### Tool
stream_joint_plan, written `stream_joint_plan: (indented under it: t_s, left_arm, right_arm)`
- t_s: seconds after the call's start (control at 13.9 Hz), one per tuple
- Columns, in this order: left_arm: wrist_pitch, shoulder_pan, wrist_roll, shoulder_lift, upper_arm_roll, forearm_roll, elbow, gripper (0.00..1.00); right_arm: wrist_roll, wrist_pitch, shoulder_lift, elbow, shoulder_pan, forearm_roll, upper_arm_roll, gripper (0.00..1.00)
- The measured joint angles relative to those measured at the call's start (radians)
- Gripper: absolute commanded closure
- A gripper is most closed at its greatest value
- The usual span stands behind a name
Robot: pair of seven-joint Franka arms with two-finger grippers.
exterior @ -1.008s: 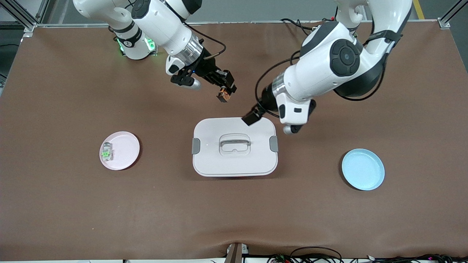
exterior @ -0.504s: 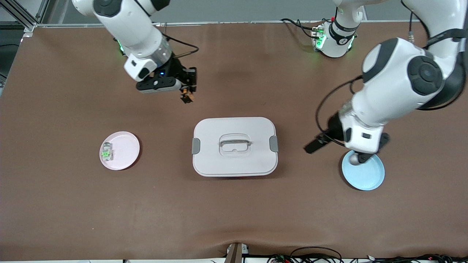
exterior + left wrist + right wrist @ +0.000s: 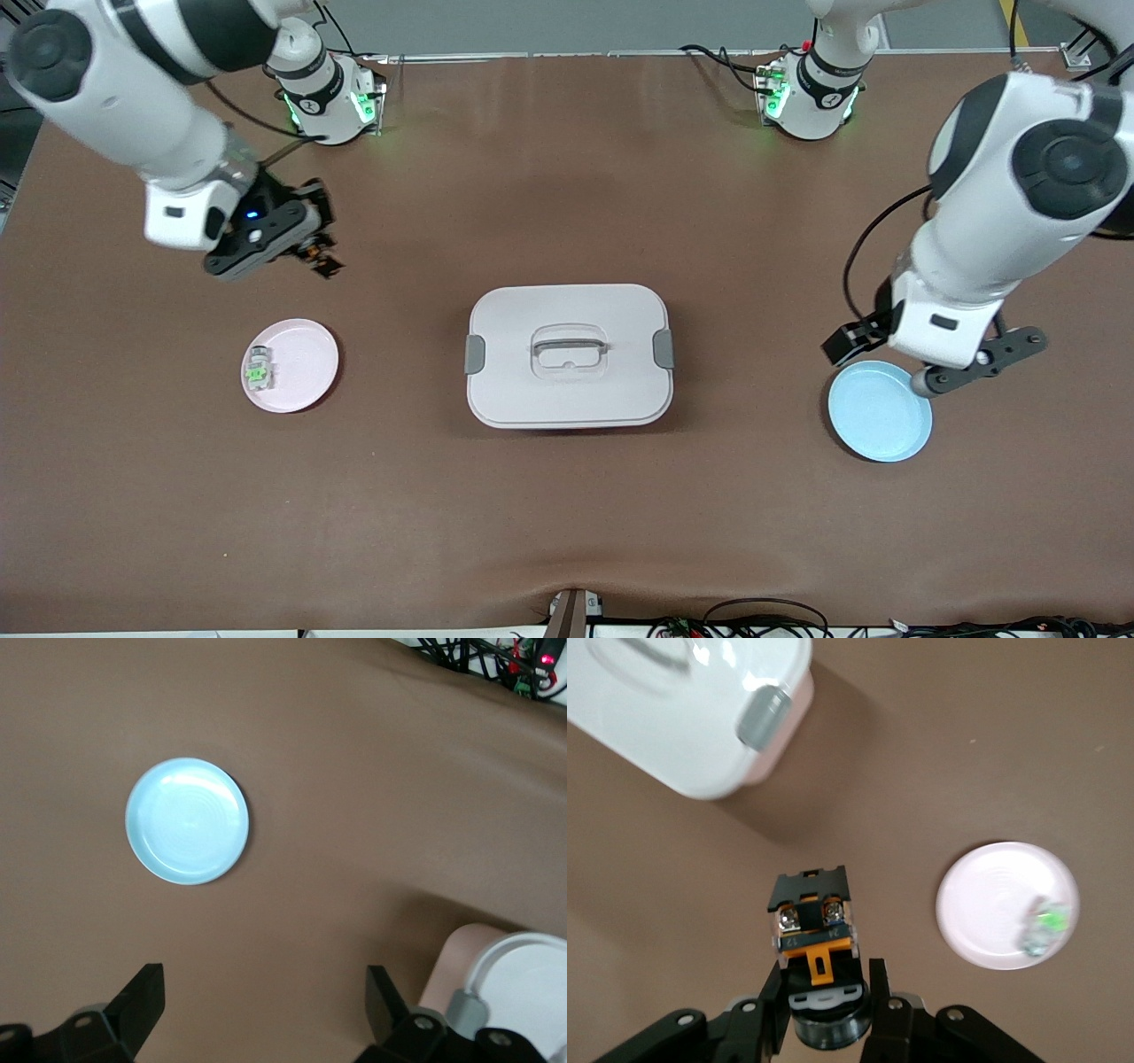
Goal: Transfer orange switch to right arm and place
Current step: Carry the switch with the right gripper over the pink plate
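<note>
Right gripper (image 3: 321, 257) now swung out toward the right arm's end of the table, up in the air over bare brown mat, off from the spot near the white lidded box (image 3: 569, 354) where it hung half a second back; jaws clamped narrow on the tiny black blocky orange switch (image 3: 326, 260), seen close in the right wrist view (image 3: 812, 921) with its orange tab and two screw heads between the black fingers (image 3: 877, 992); switch carried along, no longer above the middle of the table; pale pink round plate (image 3: 306, 363) lying nearer the front camera than that gripper, clear part with green middle (image 3: 258, 369) resting on it, unmoved; left gripper (image 3: 895, 341) drawn back over the edge of the light blue round plate (image 3: 880, 412) at the left arm's end, a little farther out than before; jaws spread wide and holding nothing, both black fingertips (image 3: 142, 997) well apart in the left wrist view above bare mat, blue plate (image 3: 187, 820) empty; white box with grey side clips and clear handle in the same place at mid-table.
</note>
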Motion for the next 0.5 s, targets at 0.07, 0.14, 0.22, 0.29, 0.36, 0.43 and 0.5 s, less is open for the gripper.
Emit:
stream_joint_plan:
  t_s: [0.07, 0.14, 0.22, 0.29, 0.36, 0.43, 0.5]
  left_arm:
    - [-0.004, 0.026, 0.065, -0.014, 0.0, 0.0, 0.0, 0.0]
    - [-0.005, 0.046, 0.113, -0.026, 0.0, 0.0, 0.0, 0.0]
    - [-0.006, 0.058, 0.152, -0.038, 0.0, -0.002, 0.0, 0.0]
    - [-0.017, 0.06, 0.188, -0.053, 0.004, -0.008, 0.0, 0.0]
    - [-0.035, 0.049, 0.23, -0.074, 0.026, -0.035, 0.0, 0.0]
    - [-0.049, 0.014, 0.279, -0.103, 0.082, -0.083, 0.0, 0.0]
    - [-0.063, -0.035, 0.34, -0.138, 0.165, -0.137, -0.005, 0.0]
  right_arm:
    - [-0.117, -0.001, 0.003, 0.0, -0.036, -0.032, -0.001, 1.0]
    - [-0.216, -0.001, 0.007, -0.001, -0.068, -0.061, -0.001, 1.0]
    - [-0.308, -0.001, 0.011, -0.002, -0.099, -0.086, -0.001, 1.0]
    - [-0.392, 0.005, 0.019, -0.007, -0.127, -0.106, -0.001, 1.0]
    - [-0.471, 0.023, 0.032, -0.019, -0.154, -0.118, -0.001, 1.0]
    - [-0.536, 0.057, 0.05, -0.037, -0.177, -0.125, -0.001, 1.0]
    - [-0.592, 0.11, 0.071, -0.064, -0.199, -0.129, -0.001, 1.0]
